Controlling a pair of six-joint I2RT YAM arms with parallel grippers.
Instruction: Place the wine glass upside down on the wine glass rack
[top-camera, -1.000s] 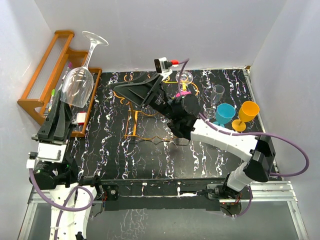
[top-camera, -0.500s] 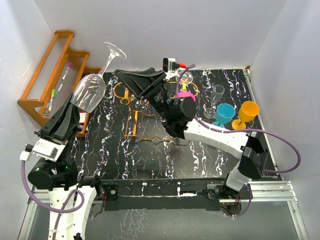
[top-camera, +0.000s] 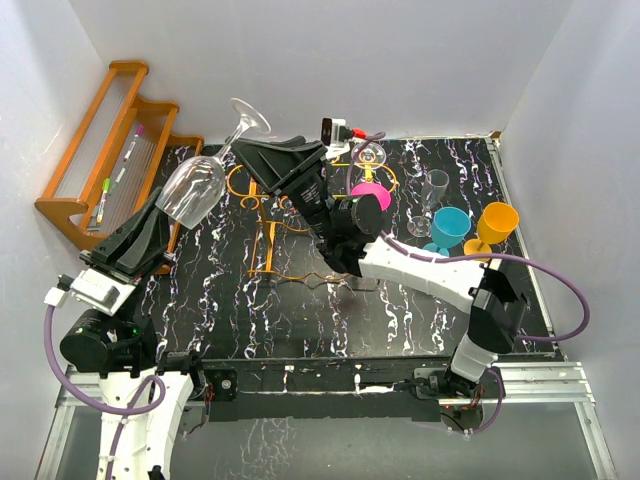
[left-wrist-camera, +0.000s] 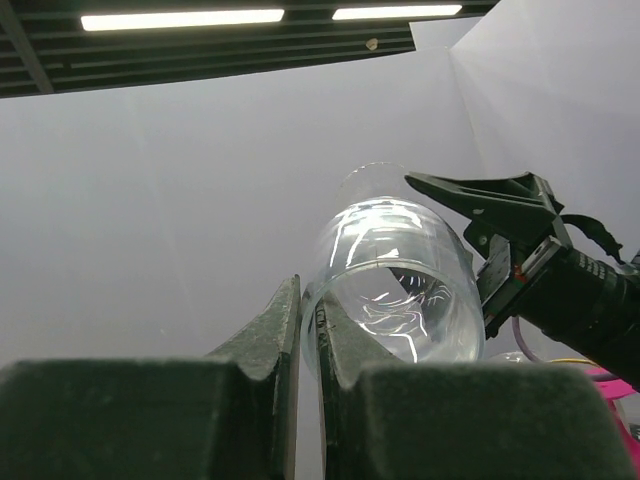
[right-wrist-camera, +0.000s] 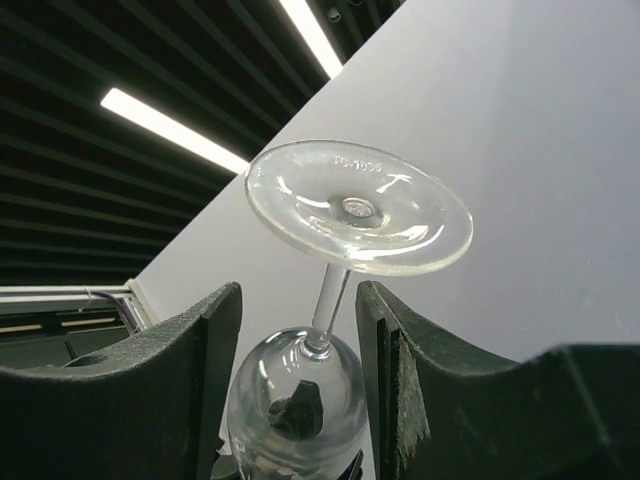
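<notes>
The left fingers (left-wrist-camera: 268, 345) are closed on the bowl wall of the wine glass (top-camera: 190, 190). They hold it in the air, tilted, with its foot up and leaning toward the other arm, probably to offer the stem. The right fingers (right-wrist-camera: 212, 350) stand apart on either side of that stem, just under the foot, with gaps showing and no grip. The wire rack (top-camera: 268, 238) stands on the bench (top-camera: 330, 320) just below, its left rails bare. The wooden rack (top-camera: 100, 130) crowds the left side, and the coloured cups (top-camera: 450, 228) stand well apart on the right.
</notes>
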